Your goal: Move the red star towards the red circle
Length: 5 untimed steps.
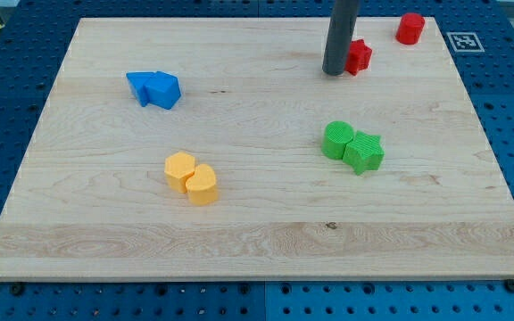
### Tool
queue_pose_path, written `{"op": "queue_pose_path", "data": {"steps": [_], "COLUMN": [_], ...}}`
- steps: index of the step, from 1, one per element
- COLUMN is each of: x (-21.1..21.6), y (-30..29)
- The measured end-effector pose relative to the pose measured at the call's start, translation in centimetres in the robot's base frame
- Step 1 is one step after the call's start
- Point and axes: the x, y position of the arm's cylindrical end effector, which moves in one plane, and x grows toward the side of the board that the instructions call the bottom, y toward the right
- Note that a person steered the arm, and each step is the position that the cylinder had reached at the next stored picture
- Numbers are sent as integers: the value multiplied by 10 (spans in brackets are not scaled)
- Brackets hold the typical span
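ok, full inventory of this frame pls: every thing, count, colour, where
red star: 1, red, top of the view, right of centre, touching my tip
red circle: 1, red, top right, apart from the star
blue blocks: 2, blue, upper left, touching each other; shapes unclear
green blocks: 2, green, right of centre, touching
yellow blocks: 2, yellow, left of centre, lower, touching
board: 1, pale wood, fills most of the view
tag: 1, black and white, beyond the board's top right corner
my tip: 1, dark rod, against the star's left side
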Motion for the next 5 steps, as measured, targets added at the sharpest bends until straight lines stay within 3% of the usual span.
{"op": "queue_pose_path", "data": {"steps": [5], "x": [-17], "y": [45]}}
